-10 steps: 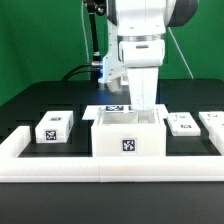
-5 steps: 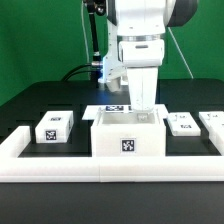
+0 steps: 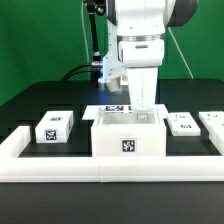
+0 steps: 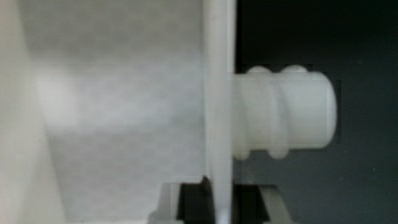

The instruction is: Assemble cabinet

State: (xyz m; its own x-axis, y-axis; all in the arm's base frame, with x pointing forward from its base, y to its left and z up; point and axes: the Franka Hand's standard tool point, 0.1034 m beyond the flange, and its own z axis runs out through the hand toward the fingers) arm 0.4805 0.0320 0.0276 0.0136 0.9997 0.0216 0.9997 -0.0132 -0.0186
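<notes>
The cabinet (image 3: 128,140), a large white box with a tag on its front face, stands in the middle of the table behind the rail. My gripper (image 3: 146,108) reaches down from above onto the box's back right wall. In the wrist view the thin white wall (image 4: 221,100) runs between my two dark fingers (image 4: 189,205), and the gripper (image 4: 221,205) is shut on it. A white ribbed knob (image 4: 285,112) sticks out from one side of that wall over the dark table. The box's inside surface fills the other side.
A small white tagged block (image 3: 53,127) lies at the exterior view's left, and two more (image 3: 182,124) (image 3: 214,120) at its right. A long low white border rail (image 3: 60,165) runs along the front. The marker board (image 3: 113,108) lies behind the cabinet.
</notes>
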